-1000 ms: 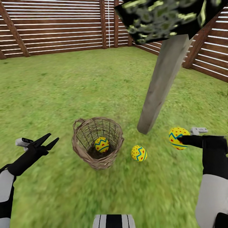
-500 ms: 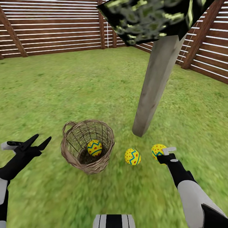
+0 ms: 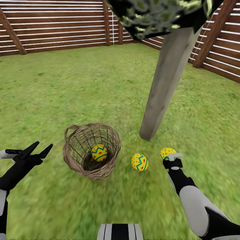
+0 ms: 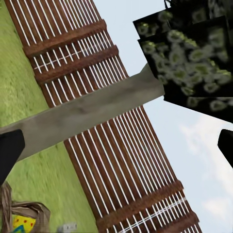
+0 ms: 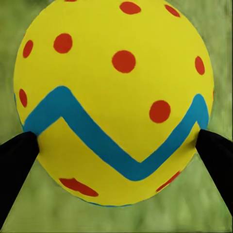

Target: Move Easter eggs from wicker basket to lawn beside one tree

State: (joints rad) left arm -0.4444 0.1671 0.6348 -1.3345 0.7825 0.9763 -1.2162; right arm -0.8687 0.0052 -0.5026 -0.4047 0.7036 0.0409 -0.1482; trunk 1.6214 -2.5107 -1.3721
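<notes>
**A:** The right gripper [image 3: 169, 159] was clamped on an egg [image 3: 166, 152], a fingertip [image 5: 18, 160] pressed to each flank, zigzag band running straight across between them. Down low it was, with grass blurred behind it.

**B:** And which way from the hand did it sit?

**A:** Dead ahead of the fingers, on the far side from the robot, toward the foot of the tree [image 3: 156, 110]. Trunk base just up and inward from it, near but apart.

**B:** Neighbours?

**A:** A second egg [image 3: 139, 162] lay loose on the lawn [image 3: 66, 86], just beside the held one, between it and the basket [image 3: 91, 151]. The third egg [image 3: 99, 152] sat inside the basket, so one was left to fetch.

**B:** Whose job, would you say?

**A:** The left gripper [image 3: 37, 149] hung with its fingers spread, nothing between them, out to the basket's left. The basket sat between the arms; I judged it a touch nearer the left hand, with the right one occupied.
</notes>
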